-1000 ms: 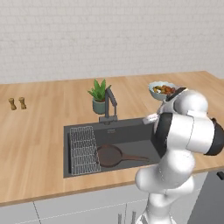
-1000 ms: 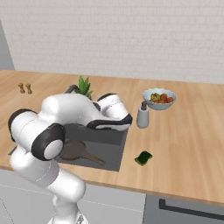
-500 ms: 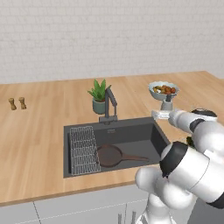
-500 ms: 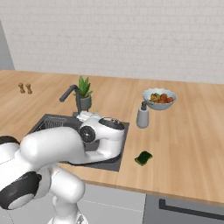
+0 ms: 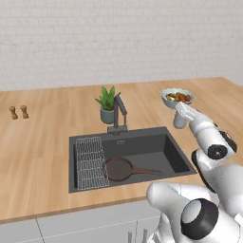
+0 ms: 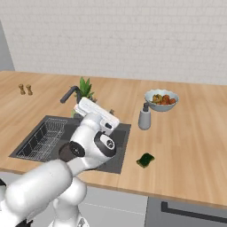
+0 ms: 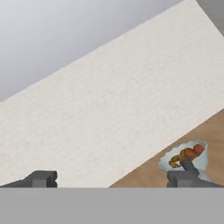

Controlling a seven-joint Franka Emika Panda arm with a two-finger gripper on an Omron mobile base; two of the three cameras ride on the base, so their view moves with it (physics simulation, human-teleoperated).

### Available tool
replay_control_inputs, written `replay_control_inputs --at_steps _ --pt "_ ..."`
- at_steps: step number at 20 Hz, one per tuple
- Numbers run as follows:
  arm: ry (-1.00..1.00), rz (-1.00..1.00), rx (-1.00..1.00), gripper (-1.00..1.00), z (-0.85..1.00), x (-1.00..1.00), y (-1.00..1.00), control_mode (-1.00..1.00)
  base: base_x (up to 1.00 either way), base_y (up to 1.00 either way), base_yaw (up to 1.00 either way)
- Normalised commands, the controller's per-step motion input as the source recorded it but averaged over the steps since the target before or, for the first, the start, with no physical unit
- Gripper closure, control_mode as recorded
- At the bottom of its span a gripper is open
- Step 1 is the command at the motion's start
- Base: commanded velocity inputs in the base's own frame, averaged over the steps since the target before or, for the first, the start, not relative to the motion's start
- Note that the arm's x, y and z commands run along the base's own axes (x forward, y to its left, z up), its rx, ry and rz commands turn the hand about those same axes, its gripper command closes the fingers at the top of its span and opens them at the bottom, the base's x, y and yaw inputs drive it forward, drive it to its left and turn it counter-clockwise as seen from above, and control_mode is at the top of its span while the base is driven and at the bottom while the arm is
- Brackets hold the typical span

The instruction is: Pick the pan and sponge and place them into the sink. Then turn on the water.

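Right base view had the sponge point(image 6: 145, 160) lying flat on the wooden table point(image 6: 190, 133), low and right of the middle of the frame, just beside the right edge of the sink point(image 6: 117, 162) but not in it. Left base view had the pan point(image 5: 119, 168) already lying in the sink, near the middle of the frame, next to the wire rack point(image 5: 89, 161), with its long handle pointing to the right. The faucet point(image 5: 118, 114) stood above the sink and no water came out. The claw point(image 7: 113, 179) in the hand view was wide and held nothing; its two tips sat far apart at the bottom of the frame, pointing at the white wall with the fruit bowl point(image 7: 183, 158) at the lower right. So the sponge looked like the next thing to get. It was probably very light and soft, so it would squash a bit when pinched. It seemed best to come down from above and pinch it across its short sides. It was not likely to break or slip.
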Motion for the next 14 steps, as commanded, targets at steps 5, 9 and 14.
replay_control_inputs --at_steps 5,9,14 --pt "-0.19 -0.15 0.36 -1.00 0.95 -0.47 -0.10 -1.00 0.00 0.00 0.00" --pt "-0.01 -0.11 0.40 -1.00 0.91 -0.74 -0.28 -1.00 0.00 0.00 0.00" --pt "0.10 -0.16 0.45 -1.00 0.74 -0.76 -0.42 -1.00 0.00 0.00 0.00"
